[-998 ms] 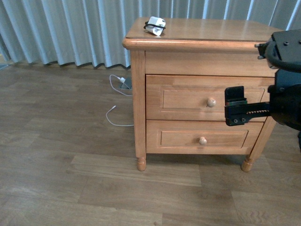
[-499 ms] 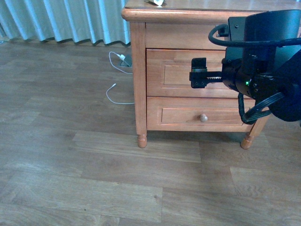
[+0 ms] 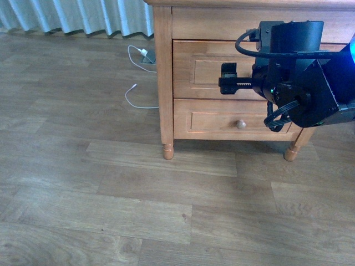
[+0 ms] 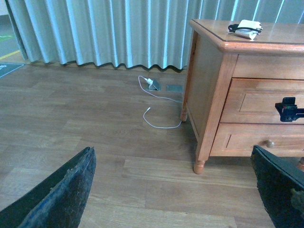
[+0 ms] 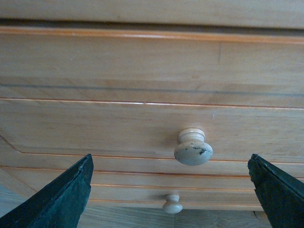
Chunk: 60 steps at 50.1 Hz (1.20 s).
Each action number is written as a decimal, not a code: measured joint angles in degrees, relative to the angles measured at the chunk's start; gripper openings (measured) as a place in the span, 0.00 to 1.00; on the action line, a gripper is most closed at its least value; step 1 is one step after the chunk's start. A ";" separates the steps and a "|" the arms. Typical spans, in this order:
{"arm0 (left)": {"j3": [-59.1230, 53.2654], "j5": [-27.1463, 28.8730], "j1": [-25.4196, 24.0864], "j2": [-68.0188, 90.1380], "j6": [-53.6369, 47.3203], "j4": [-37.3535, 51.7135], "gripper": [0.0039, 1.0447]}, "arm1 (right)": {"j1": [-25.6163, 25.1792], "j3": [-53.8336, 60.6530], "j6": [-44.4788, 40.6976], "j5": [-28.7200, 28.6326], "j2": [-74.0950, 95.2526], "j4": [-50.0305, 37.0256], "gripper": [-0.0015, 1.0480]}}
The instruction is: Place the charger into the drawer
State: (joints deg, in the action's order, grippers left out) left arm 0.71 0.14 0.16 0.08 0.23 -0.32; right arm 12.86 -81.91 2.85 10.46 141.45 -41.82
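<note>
White plug block wound with a thin black cord: the charger (image 4: pixel 245 27) lies on the top of the nightstand (image 4: pixel 209 80), set back a little from the rounded front edge; only the left wrist view shows it. Below the top, the honey-brown drawer (image 5: pixel 109 126) sits shut, its recessed panel flush with the frame and its round knob (image 5: pixel 193 147) standing proud. The right gripper (image 5: pixel 169 159) faces this front with its fingers (image 5: pixel 57 199) spread wide to either side of the knob, touching nothing. In the front view, that arm hides the right part of the drawer. The lower drawer's knob (image 3: pixel 241 124) shows beneath it. The left gripper (image 4: pixel 172 151) hangs well apart from the furniture, its fingers likewise parted and empty, above bare plank floor (image 3: pixel 138 210). A thin white cable (image 3: pixel 136 94) lies on the boards beside the nightstand, near the curtain (image 4: pixel 104 33).
</note>
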 joint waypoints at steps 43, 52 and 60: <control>0.00 0.00 0.00 0.00 0.00 0.00 0.95 | -0.33 -7.41 0.66 0.68 4.94 1.44 0.92; 0.00 0.00 0.00 0.00 0.00 0.00 0.95 | -0.35 -7.52 0.46 0.76 5.14 1.46 0.92; 0.00 0.00 0.00 0.00 0.00 0.00 0.95 | -0.37 -7.52 0.46 1.05 5.25 1.46 0.92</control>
State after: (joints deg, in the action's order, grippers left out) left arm 0.71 0.14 0.16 0.08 0.23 -0.32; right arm 12.49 -89.43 3.31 11.51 146.69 -40.36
